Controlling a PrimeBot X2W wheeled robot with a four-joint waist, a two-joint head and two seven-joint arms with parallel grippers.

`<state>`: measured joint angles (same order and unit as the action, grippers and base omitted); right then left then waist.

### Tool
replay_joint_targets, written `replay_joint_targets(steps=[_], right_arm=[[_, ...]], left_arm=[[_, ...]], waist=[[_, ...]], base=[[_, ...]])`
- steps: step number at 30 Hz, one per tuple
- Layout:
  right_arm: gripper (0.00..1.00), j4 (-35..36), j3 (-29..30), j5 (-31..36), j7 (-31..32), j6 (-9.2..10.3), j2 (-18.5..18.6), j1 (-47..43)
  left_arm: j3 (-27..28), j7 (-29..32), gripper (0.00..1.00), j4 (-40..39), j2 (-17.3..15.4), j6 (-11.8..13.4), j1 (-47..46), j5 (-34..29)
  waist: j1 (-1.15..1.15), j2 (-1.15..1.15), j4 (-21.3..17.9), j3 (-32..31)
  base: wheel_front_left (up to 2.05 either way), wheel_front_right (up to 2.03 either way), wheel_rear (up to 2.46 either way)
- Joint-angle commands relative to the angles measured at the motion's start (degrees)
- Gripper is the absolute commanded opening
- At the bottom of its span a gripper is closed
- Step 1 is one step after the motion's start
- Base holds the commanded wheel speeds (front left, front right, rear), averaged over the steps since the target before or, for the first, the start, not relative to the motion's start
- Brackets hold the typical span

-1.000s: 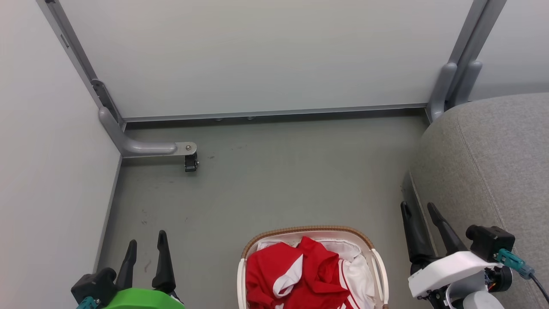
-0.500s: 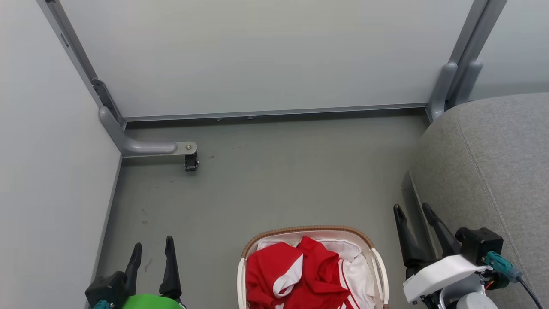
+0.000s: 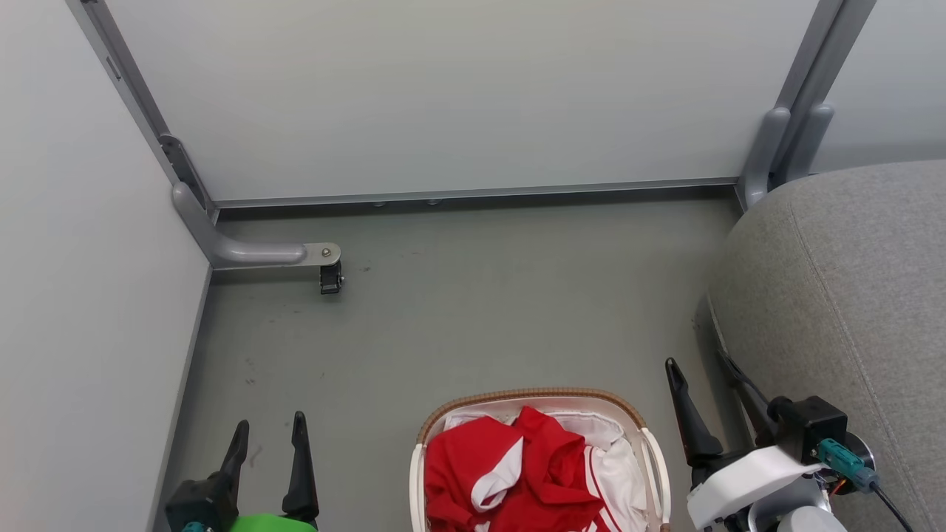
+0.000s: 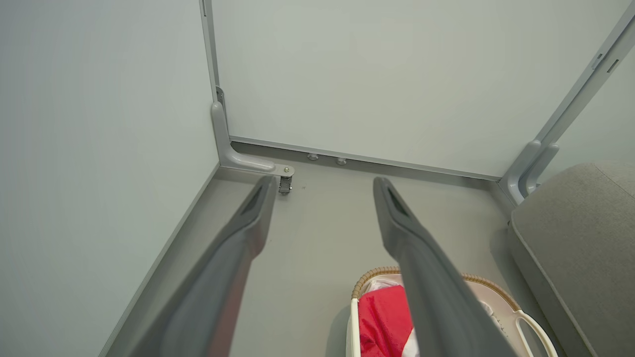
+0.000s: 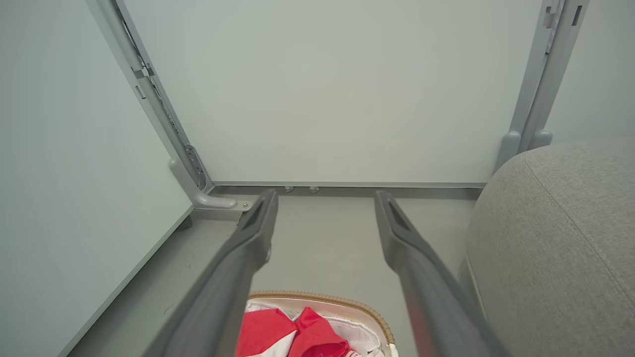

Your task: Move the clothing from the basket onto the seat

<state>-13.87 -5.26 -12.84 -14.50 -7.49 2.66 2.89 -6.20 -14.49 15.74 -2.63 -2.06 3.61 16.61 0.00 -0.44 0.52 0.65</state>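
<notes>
Hovering pre-grasp, left gripper (image 3: 270, 421) and right gripper (image 3: 696, 360) spread and empty either side of the oval off-white perforated plastic basket (image 3: 532, 393) holding the bright red white-trimmed clothing (image 3: 532, 473) — next, probably, reaching in to pinch fabric and carry it to the grey upholstered seat (image 3: 850, 295).
</notes>
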Motion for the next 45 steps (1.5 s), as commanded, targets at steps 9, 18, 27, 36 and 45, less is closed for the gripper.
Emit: replay_joint_targets(steps=[9,18,27,36,45], right_arm=[[1.00,0.00,-0.23,2.21,-0.79,0.00,0.37,-0.75],[1.00,0.10,-0.10,2.22,-0.79,0.00,0.37,-0.86],[1.00,0.31,-0.01,2.28,-0.79,0.00,0.37,-0.80],[1.00,1.23,1.06,2.20,-0.79,0.00,0.38,0.91],[1.00,3.60,5.73,2.60,-0.77,0.00,0.34,6.51]], left_arm=[[-0.37,-0.77,1.00,0.66,-0.43,-0.02,0.66,-1.77],[-0.47,-0.76,1.00,1.21,-0.43,0.15,0.36,-1.26],[-0.64,-0.76,1.00,1.02,-0.42,0.16,0.35,-1.06],[-3.01,-0.69,1.00,1.05,-0.42,-0.69,-2.50,-3.62],[-9.64,-0.68,1.00,3.86,-0.41,-2.62,-13.17,-2.27]], waist=[[0.00,0.44,-0.09,0.12],[0.00,0.44,-0.02,0.21],[0.00,0.44,-0.05,0.42],[0.00,0.44,0.19,3.07],[0.00,0.44,0.85,13.44]], base=[[0.00,0.00,0.00],[0.00,0.00,0.00],[0.00,0.00,0.00],[0.00,0.00,0.00],[0.00,0.00,0.00]])
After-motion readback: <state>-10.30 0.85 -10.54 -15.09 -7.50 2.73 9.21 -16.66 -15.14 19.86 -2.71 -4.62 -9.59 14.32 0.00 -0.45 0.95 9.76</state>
